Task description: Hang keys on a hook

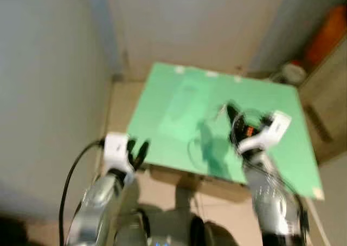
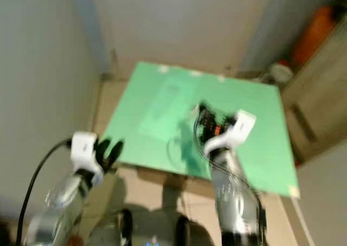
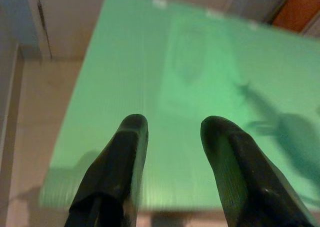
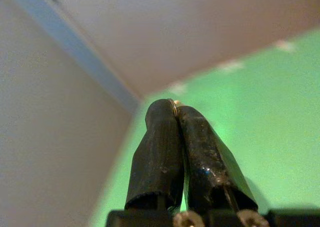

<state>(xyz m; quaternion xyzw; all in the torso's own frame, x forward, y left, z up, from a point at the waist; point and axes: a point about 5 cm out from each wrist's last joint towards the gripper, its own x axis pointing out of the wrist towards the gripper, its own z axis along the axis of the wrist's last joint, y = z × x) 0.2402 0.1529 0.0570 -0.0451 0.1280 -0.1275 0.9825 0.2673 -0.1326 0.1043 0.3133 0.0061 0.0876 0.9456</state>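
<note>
Left gripper (image 1: 137, 150) fingers spread, lower left, at green board (image 1: 179, 110) edge | my right gripper (image 4: 175, 107) pinched closed, raised mid-frame above board

1. A flat green board (image 1: 179, 110) lies under the right gripper (image 1: 230, 109). Its near left edge is just ahead of the left gripper (image 1: 137, 146).
2. Small white tabs (image 1: 179, 69) sit along the board's far edge, well beyond both grippers.
3. A blurred white round object (image 1: 294, 72) stands past the board's far corner, beyond and to the right of the right gripper.
4. An orange thing (image 1: 328, 37) shows further off behind it.
5. A wooden cabinet (image 1: 325, 121) flanks the board to the right of the right gripper.
6. A grey wall (image 1: 49, 94) rises to the left of the left gripper.
</note>
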